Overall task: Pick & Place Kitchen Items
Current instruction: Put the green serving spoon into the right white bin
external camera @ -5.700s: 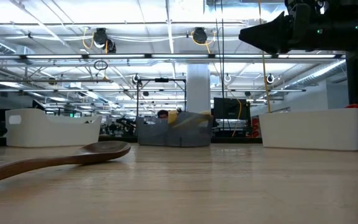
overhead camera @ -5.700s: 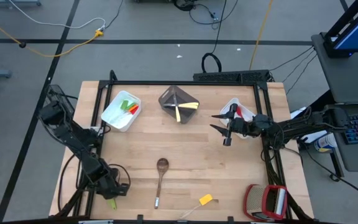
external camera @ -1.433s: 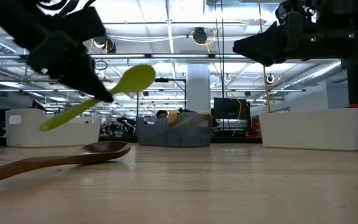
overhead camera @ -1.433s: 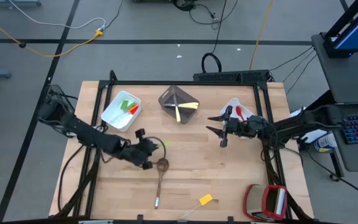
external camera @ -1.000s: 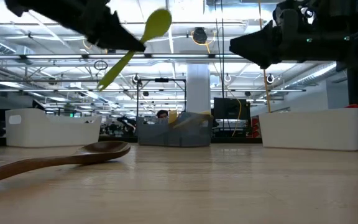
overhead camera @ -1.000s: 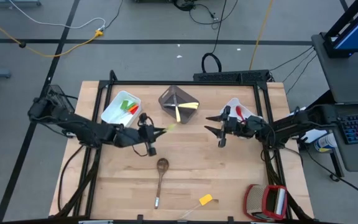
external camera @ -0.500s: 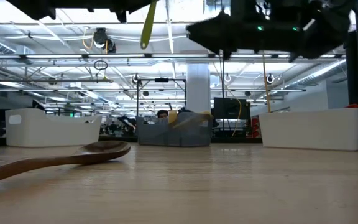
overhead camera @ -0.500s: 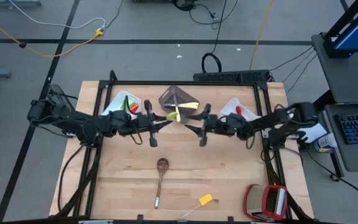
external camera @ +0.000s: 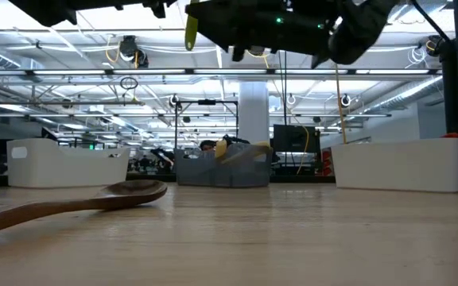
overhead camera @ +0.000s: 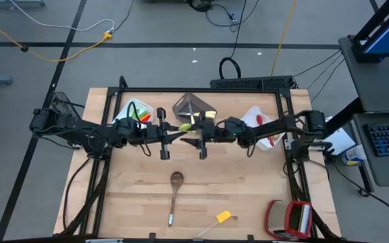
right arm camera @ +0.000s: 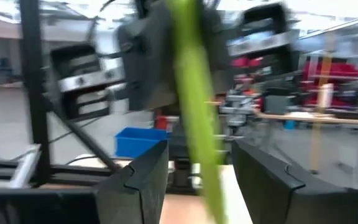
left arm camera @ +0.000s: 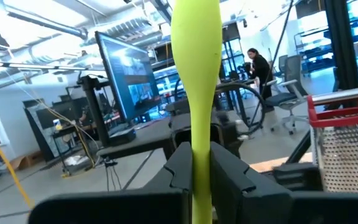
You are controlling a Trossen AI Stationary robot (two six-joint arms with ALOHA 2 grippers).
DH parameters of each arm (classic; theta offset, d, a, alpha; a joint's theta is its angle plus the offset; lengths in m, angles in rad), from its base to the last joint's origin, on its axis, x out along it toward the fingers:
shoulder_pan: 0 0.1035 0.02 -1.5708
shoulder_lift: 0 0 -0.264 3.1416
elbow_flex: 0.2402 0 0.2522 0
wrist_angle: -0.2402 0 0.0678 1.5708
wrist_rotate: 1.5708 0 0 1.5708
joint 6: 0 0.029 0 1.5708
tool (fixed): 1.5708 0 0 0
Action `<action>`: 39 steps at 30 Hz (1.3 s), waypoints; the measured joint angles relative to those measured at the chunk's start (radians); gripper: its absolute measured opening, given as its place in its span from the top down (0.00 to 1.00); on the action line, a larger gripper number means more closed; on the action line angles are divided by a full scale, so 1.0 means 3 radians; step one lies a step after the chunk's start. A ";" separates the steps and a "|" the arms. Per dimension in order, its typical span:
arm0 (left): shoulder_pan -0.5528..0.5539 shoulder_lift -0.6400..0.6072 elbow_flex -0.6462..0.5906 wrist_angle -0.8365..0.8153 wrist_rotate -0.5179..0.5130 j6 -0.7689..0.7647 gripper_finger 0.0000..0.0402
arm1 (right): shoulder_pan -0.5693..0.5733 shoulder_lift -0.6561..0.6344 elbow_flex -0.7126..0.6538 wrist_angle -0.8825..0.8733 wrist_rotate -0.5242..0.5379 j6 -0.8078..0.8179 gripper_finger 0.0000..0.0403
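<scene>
One green spoon (overhead camera: 183,127) is held in the air above the middle of the tabletop (overhead camera: 248,189), just in front of the grey bin (overhead camera: 193,108). The left gripper (overhead camera: 169,135) has its jaws clenched on the spoon's handle. The right gripper (overhead camera: 196,139) faces it from the opposite side, its jaws spread wide with the spoon's far end between them, not touching. A brown wooden spoon (overhead camera: 175,192) lies flat nearer the front edge, with a small yellow piece (overhead camera: 223,217) beside it. White bins (overhead camera: 121,116) sit left and right of the grey one.
</scene>
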 joint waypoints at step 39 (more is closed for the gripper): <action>0.0201 -0.0026 -0.0003 -0.0839 -0.0522 -0.0155 0.88 | -0.0074 -0.1353 -0.0224 -0.2584 0.1012 -0.0319 0.90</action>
